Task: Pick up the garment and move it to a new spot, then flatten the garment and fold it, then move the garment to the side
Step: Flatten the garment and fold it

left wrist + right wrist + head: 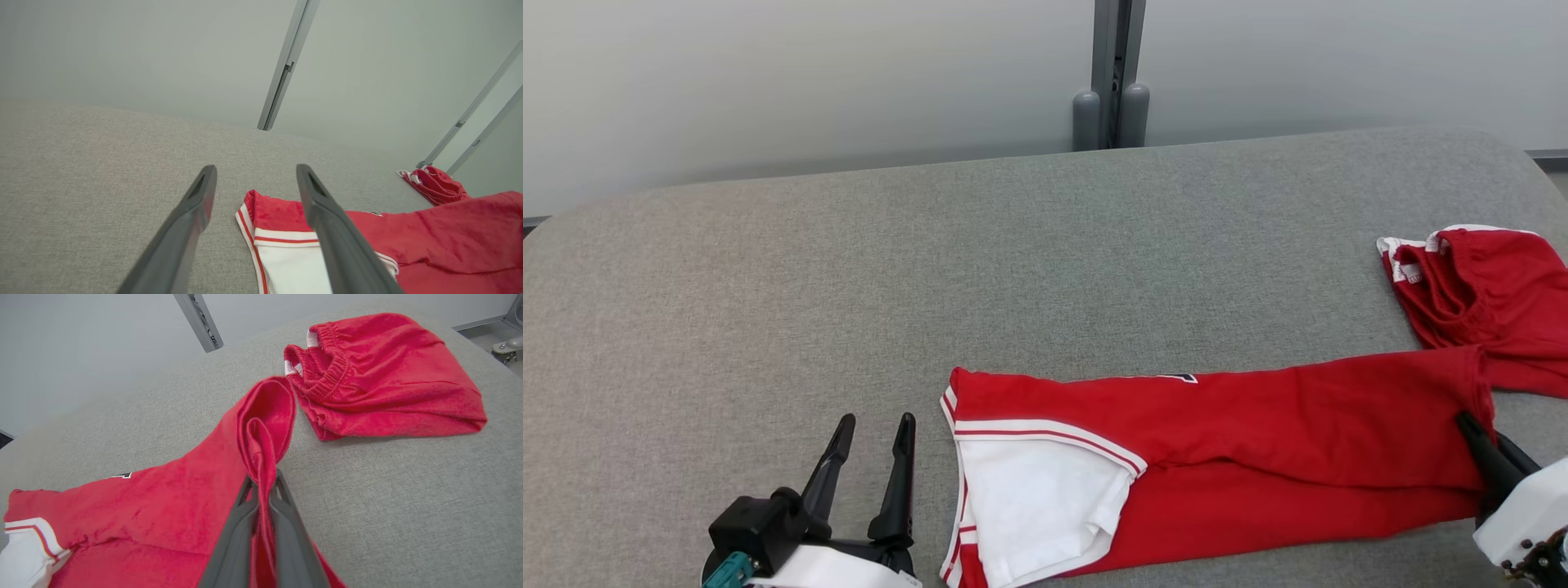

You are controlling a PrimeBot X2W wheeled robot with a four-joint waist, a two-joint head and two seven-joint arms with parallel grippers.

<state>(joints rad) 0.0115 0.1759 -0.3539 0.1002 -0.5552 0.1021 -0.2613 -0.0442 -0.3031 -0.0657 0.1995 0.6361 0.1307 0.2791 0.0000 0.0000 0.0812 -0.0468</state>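
A red garment (pixel 1258 433) with a white, red-striped panel lies in a long strip across the near part of the grey table (pixel 849 286). My right gripper (pixel 1474 425) is shut on the garment's right end. In the right wrist view the red cloth (pixel 163 502) bunches up in a fold between that gripper's (pixel 263 479) closed fingers. My left gripper (pixel 877 423) stands open just left of the garment's striped end, apart from it. In the left wrist view that gripper (pixel 256 169) has nothing between its fingers, and the garment (pixel 449 237) lies ahead and to the right.
A second red piece with an elastic waistband (pixel 1494 286) lies bunched at the table's right edge, just beyond the held end (pixel 388 375). A grey post (pixel 1111 82) stands behind the table against a pale wall. Bare table stretches to the left and the back.
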